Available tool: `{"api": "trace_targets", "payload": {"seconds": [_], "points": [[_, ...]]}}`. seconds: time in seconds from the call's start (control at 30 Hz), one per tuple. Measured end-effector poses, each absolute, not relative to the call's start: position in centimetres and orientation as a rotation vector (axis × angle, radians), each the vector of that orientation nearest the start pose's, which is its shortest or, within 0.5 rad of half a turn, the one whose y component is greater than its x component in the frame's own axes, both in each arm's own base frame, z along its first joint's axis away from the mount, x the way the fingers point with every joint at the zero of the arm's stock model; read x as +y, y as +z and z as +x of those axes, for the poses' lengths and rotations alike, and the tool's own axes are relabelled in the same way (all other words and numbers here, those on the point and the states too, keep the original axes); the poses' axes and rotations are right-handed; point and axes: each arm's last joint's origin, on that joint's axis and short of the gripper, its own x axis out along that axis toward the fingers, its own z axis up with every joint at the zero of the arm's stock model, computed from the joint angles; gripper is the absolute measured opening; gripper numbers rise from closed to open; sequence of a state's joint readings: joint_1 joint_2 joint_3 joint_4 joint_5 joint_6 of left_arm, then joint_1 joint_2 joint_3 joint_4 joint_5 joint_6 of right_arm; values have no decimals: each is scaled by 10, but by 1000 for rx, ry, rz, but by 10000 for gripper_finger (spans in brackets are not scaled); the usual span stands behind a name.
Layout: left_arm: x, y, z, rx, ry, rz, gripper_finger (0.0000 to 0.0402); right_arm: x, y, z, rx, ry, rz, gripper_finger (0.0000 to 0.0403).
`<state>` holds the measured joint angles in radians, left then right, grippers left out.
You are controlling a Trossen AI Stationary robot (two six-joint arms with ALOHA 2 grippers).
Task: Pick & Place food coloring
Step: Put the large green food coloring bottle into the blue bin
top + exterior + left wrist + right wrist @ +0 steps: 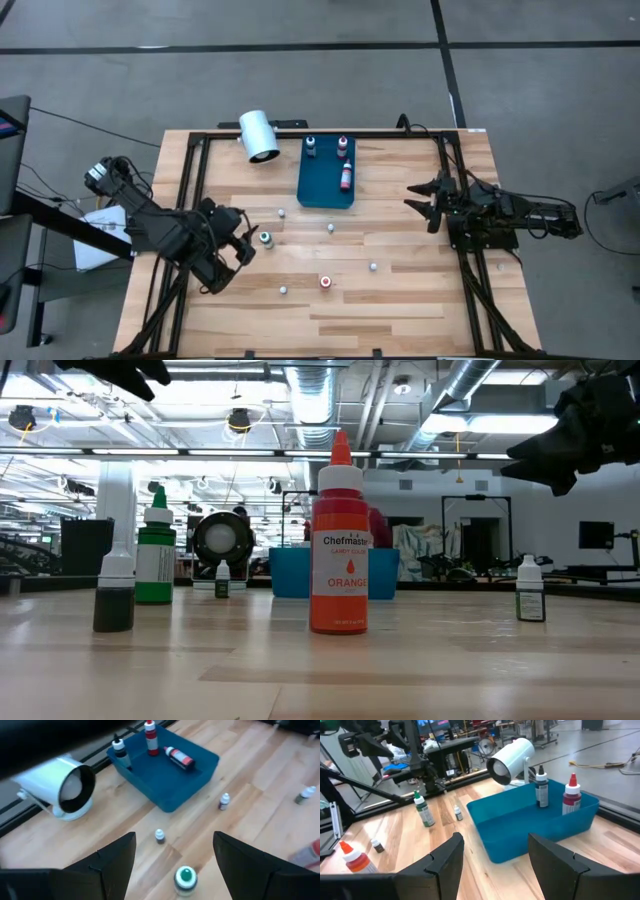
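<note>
**Table inventory: both grippers parted, nothing held**

Left gripper [248,240]: fingers are spread wide and nothing is gripped. It is held above the table's left side, just beside the green-capped bottle [265,238], which stands upright; in the left wrist view that bottle [185,879] is seen between the two fingers [114,860], below them.

Right gripper [428,203]: fingers are parted and empty. It is held near the table's right edge, well apart from every bottle.

Blue tray [326,195]: set at the middle of the far side. Three bottles are held in it: a dark-capped bottle [310,146] upright, a red-capped bottle [342,146] upright beside it, and a red-and-white bottle [346,178] lying on its side.

Orange bottle [326,282]: upright on the bare wood, toward the near side; labelled "ORANGE" in the low view [339,540].

Small pale bottles: four are scattered on the wood, at [281,212], [331,228], [373,266] and [284,290].

White cylinder [259,136]: held up at a tilt by a bracket on its round base, just left of the tray's far corner.
</note>
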<state>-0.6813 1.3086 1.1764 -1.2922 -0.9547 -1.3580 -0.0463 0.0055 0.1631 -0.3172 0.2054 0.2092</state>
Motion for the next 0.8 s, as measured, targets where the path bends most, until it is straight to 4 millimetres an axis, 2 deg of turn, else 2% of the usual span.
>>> {"api": "trace_targets", "payload": {"seconds": [0.27,0.4,0.8], "points": [[-126,259,170,568,761,-294,258,-8,188,83,136,-220,200,207],[-125,242,164,617,766,-312,258,-8,188,83,136,-214,201,207],[-129,195,166,659,658,-402,258,-8,187,83,138,-215,201,207]]}}
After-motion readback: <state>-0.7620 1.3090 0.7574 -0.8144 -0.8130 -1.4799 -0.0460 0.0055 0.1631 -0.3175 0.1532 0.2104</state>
